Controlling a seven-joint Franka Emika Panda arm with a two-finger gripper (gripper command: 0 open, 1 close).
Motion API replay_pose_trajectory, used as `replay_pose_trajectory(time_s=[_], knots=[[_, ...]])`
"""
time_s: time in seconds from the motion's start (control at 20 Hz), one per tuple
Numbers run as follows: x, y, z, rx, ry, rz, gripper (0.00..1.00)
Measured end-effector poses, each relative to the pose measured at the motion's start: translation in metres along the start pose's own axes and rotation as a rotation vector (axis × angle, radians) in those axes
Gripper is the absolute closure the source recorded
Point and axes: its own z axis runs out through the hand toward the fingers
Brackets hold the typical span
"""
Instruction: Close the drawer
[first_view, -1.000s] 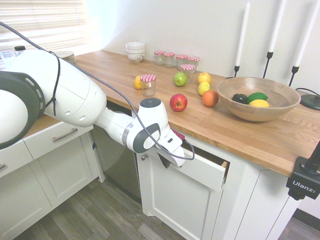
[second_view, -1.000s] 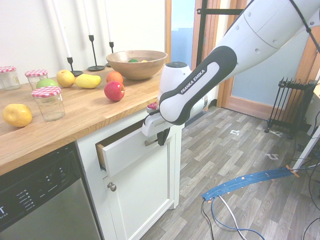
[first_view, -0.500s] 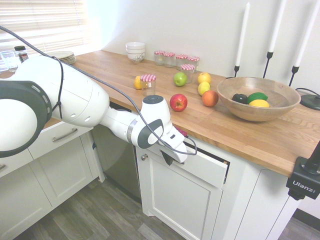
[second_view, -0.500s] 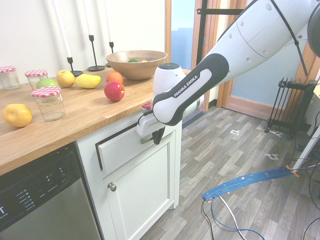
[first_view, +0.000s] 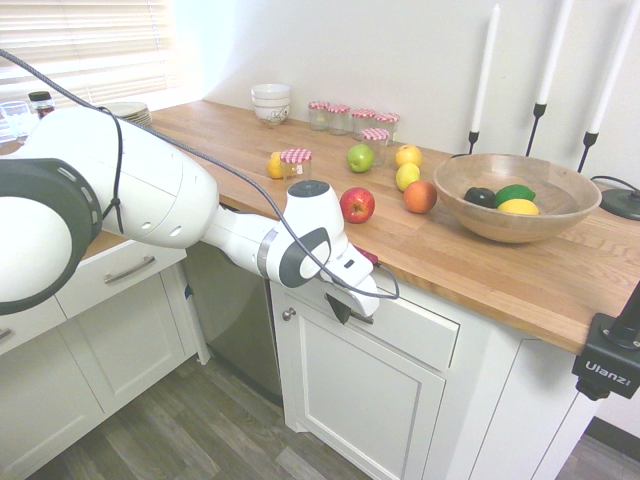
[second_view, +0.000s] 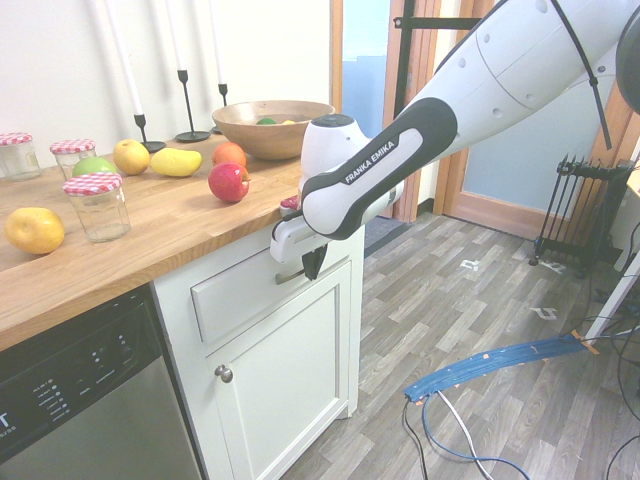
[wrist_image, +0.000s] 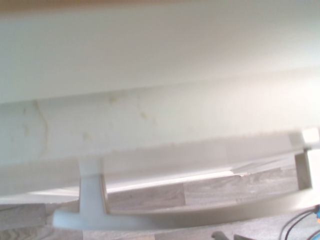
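Note:
The drawer (first_view: 425, 332) has a flat white front that sits flush with the cabinet under the wooden counter, with no gap showing. It is also seen from the other side as the drawer (second_view: 232, 291). My gripper (first_view: 341, 309) is shut, and its dark fingers press against the drawer front at the silver bar handle (second_view: 289, 275). In the second exterior view the gripper (second_view: 309, 265) points down in front of the panel. The wrist view is filled with the white front and the blurred handle (wrist_image: 200, 216).
On the counter (first_view: 470, 262) lie a red apple (first_view: 356, 204), other fruit, several jars and a wooden bowl (first_view: 502, 198). A cabinet door (first_view: 350, 400) hangs below the drawer, and a dishwasher (second_view: 80, 400) stands beside it. A narrower white drawer (first_view: 115, 272) is at the left.
The drawer front has slid in from about a hand's width open to flush with the cabinet. My shut gripper moved in with it, staying against the handle.

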Motion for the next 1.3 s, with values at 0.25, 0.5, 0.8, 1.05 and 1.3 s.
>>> replay_pose_trajectory(time_s=[0.25, 0.5, 0.8, 1.05, 1.3], knots=[[-0.004, -0.003, -0.008, 0.003, -0.007, -0.006, 1.0], [-0.03, 0.004, -0.027, -0.031, -0.079, -0.019, 1.0], [-0.058, 0.061, -0.035, -0.119, -0.147, -0.022, 1.0], [-0.073, 0.1, -0.079, -0.134, -0.162, -0.03, 1.0], [-0.092, 0.149, -0.132, -0.142, -0.175, -0.039, 0.0]])
